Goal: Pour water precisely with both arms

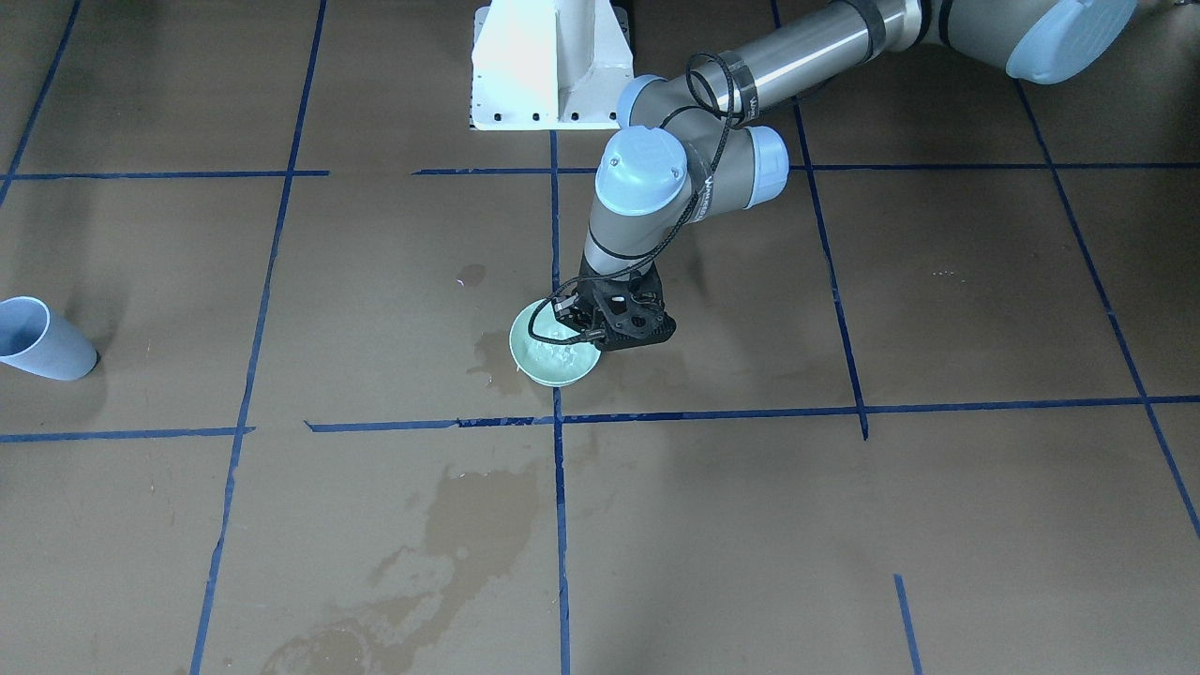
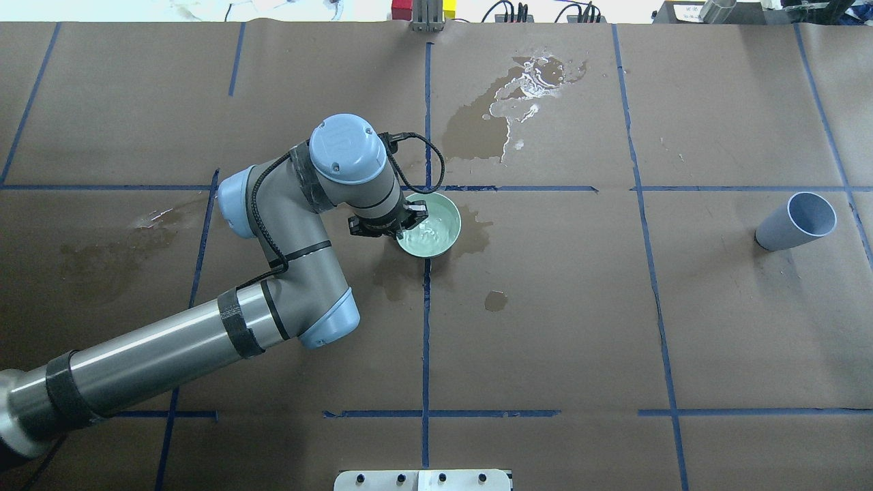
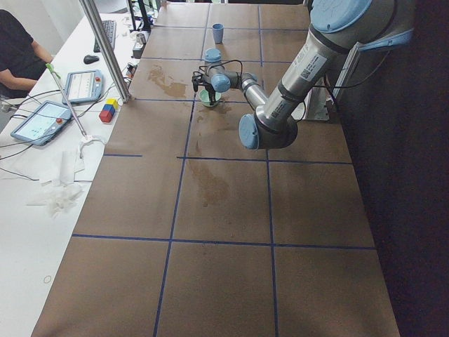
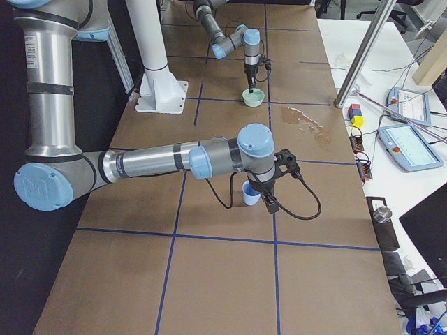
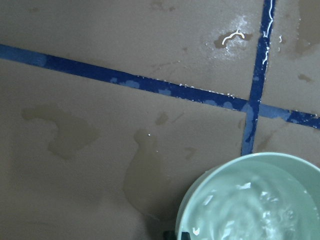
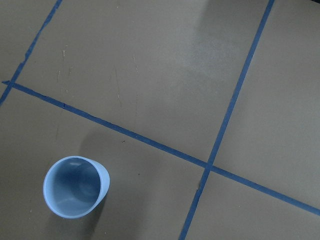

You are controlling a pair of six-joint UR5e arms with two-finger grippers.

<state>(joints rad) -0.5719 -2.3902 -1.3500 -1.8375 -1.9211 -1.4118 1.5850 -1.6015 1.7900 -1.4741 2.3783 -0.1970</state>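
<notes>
Brown table (image 2: 614, 307): one bowl (image 2: 456, 214) of water (image 2: 428, 237), one blue cup (image 2: 794, 221)

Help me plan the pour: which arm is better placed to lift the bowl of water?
Left. The left gripper is at the rim of the green bowl holding the water, while the right arm hovers by the blue cup, well away from the bowl.
</notes>
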